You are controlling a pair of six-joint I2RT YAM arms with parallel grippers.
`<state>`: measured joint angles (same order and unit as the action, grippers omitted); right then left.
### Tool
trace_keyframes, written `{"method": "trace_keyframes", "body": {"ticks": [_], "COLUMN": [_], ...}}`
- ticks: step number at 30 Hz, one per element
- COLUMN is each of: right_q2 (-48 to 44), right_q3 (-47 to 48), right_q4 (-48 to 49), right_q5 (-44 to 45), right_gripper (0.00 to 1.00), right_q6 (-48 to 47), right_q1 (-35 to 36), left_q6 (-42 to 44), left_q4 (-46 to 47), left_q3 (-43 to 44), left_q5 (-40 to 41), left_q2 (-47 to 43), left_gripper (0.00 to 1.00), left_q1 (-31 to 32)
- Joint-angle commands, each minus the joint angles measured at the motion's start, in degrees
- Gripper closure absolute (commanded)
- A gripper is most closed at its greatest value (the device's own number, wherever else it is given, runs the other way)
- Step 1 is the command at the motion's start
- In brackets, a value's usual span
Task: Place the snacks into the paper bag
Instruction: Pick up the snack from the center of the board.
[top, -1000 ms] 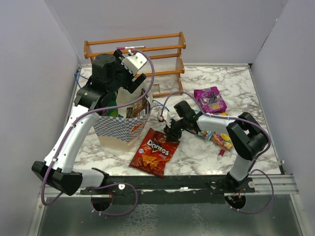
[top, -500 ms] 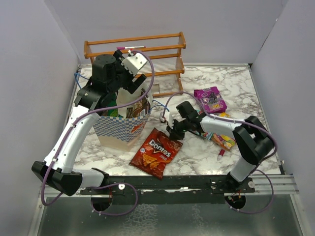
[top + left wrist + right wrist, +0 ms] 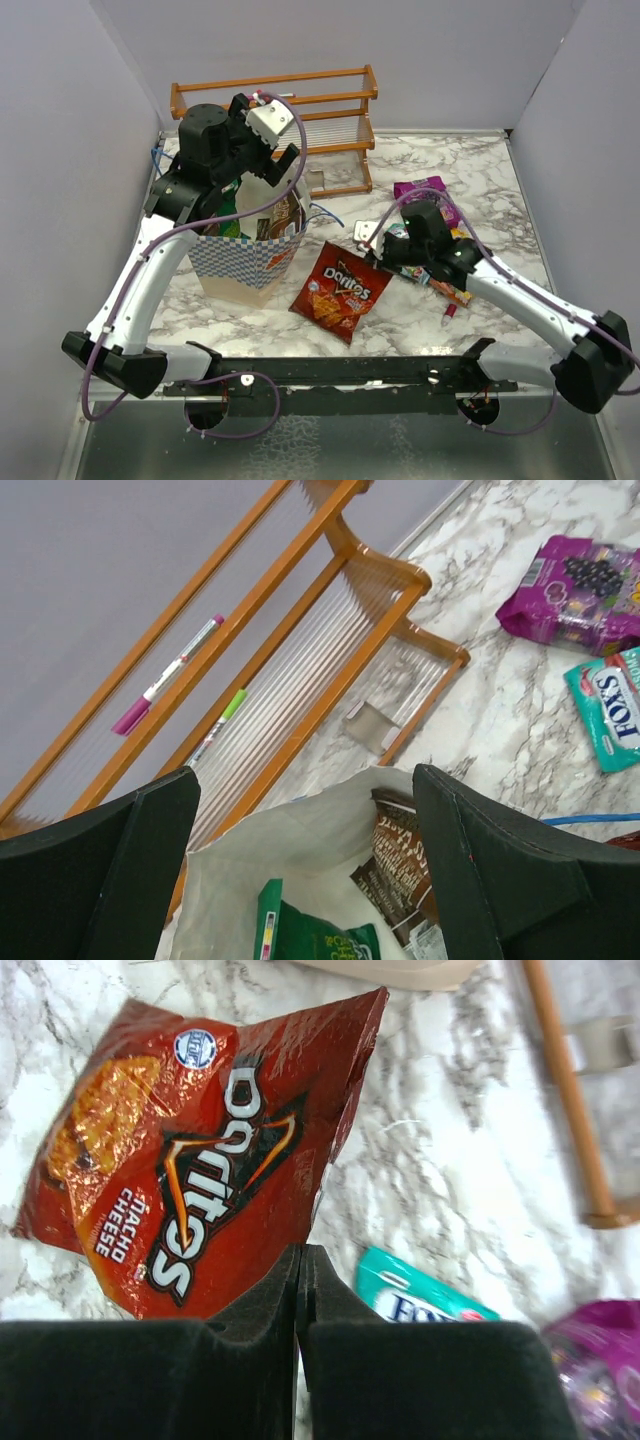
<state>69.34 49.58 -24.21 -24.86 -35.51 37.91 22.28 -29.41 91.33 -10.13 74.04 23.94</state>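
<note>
The checkered paper bag stands open at the left. In the left wrist view its white inside holds a green chip packet and a glossy brown packet. My left gripper is open and empty just above the bag's mouth. My right gripper is shut on the right edge of the red Doritos packet, which hangs tilted beside the bag; in the right wrist view the pads pinch that edge. A magenta pack, a teal pack and a red-yellow pack lie at the right.
A wooden rack stands at the back behind the bag, with markers on it. A tiny red-pink object lies near the front right. Pale grey walls close in the marble table on three sides.
My right gripper has drawn back to the right and up with the Doritos packet, which moved right and lifted off the table. My left gripper shifted slightly over the bag.
</note>
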Motion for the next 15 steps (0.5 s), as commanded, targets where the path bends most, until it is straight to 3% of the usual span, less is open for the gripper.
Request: {"method": "trace_keyframes", "body": {"ticks": [1,9,15], "right_q2": [-7.2,-14.2,-14.1], "right_q3": [1.8,7.7,13.9], "right_q4": [-4.9,-9.9,-12.8], "right_q5": [3.7,-0.4,-2.3], "right_gripper": [0.99,0.99,0.99], "right_q6": [-3.6,-4.6,-5.6], "right_q1": [-1.9,-7.0,-7.6], "left_q6": [-3.0,-4.8,-1.1], "left_q4": [1.4,0.8,-2.2], "left_q3": [2.9,4.8,7.8], "left_q5": [-7.9,-24.6,-30.9], "left_q2": [0.1,3.4,6.5], "left_gripper": [0.10,0.19,0.23], "left_q1": [-0.2,0.6,4.3]}}
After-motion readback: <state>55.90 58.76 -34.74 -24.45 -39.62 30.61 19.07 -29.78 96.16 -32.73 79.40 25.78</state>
